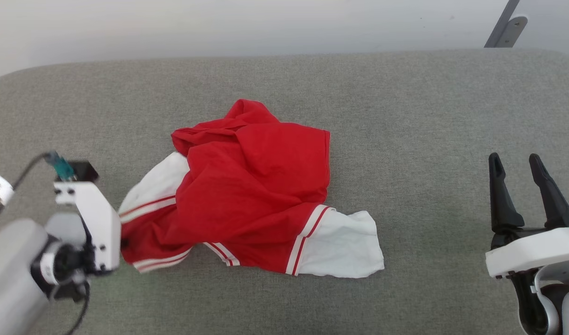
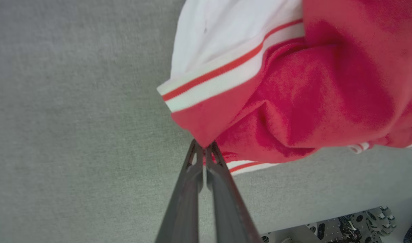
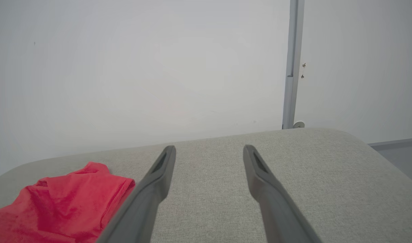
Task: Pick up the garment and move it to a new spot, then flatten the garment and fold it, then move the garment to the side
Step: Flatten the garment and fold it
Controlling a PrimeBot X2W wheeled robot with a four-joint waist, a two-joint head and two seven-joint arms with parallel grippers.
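Barely begun. At far left, pinched tight in the left gripper [image 2: 203, 150]: a red corner of the shirt [image 1: 252, 195], just below the striped band of a white sleeve. That corner is lifted a little. Bulk of the cloth lying crumpled on the grey cushion [image 1: 405, 116], a little left of middle, one white sleeve spilling toward the left, the other toward the near right. Further right, well apart from the cloth: right gripper [image 1: 515, 160], spread wide and holding nothing, aimed at the back wall [image 3: 125, 67].

Done, by the look of it: the grasp for the pick-up and a small lift, nothing more. Left to do: carrying to a new spot, spreading flat, folding, shifting aside. Likely a job for both grippers once flattening starts, given how bunched the red body is.

View by view:
- **From the head:** the whole layout, both sleeves and the wide gap between shirt and right gripper, yet with the left fingertips hidden behind the white wrist block [image 1: 96, 218].
- **From the left wrist:** exactly that hidden part, tips closed with red fabric caught between them and striped trim close up.
- **From the right wrist:** the open spread over bare cushion, a red hump of shirt low at the left, and a grey post [image 3: 290, 67] against the wall, seen full length here but merely clipped at the head view's top corner.
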